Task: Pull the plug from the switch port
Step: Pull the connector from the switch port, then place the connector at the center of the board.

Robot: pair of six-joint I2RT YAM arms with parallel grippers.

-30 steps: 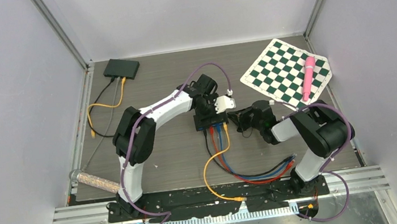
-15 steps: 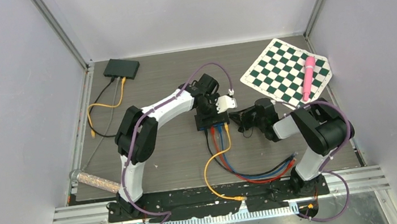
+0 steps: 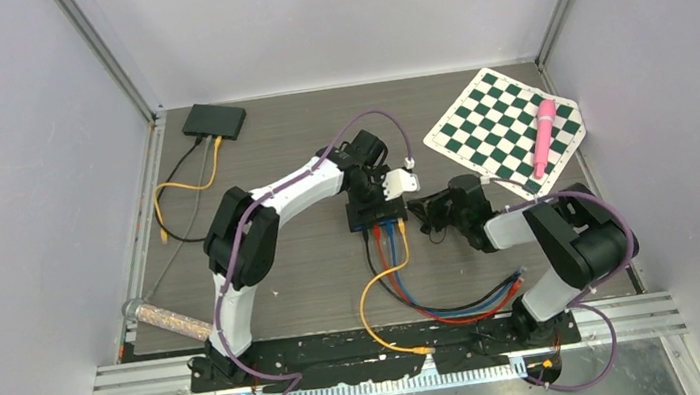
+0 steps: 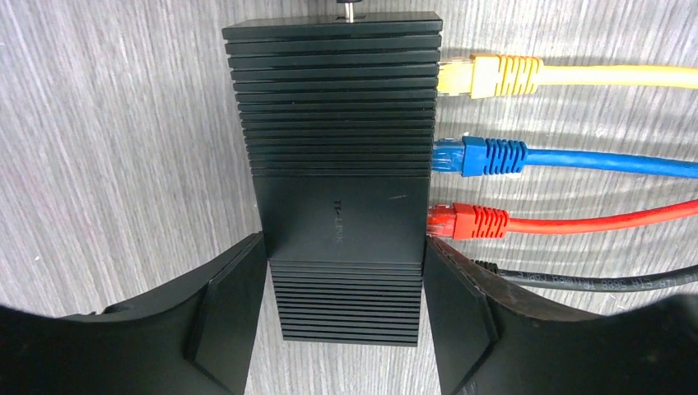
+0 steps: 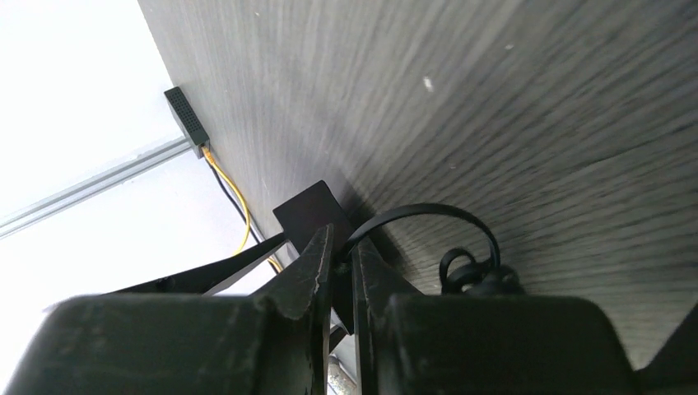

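Two grips are set: left gripper point(image 4: 342, 243) clamps the switch point(image 4: 333, 107) by its sides at table centre. Right gripper point(image 5: 342, 247) looks pinched on the black power cable point(image 5: 428, 210), its plug in view at the switch's end. Hauling by cord, not plug, could slip or drag the switch loose. Left wrist shows yellow plug point(image 4: 486, 76), blue plug point(image 4: 481, 156) and red plug point(image 4: 469, 220) seated. Only the top view shows cables point(image 3: 440, 307) trailing toward the near edge.

A finger point(image 4: 465, 329) of my left gripper point(image 4: 344, 271) is covering the black cable point(image 4: 576, 282) where it meets the switch point(image 4: 342, 214), so I can't see its plug, and its far end runs off-frame.
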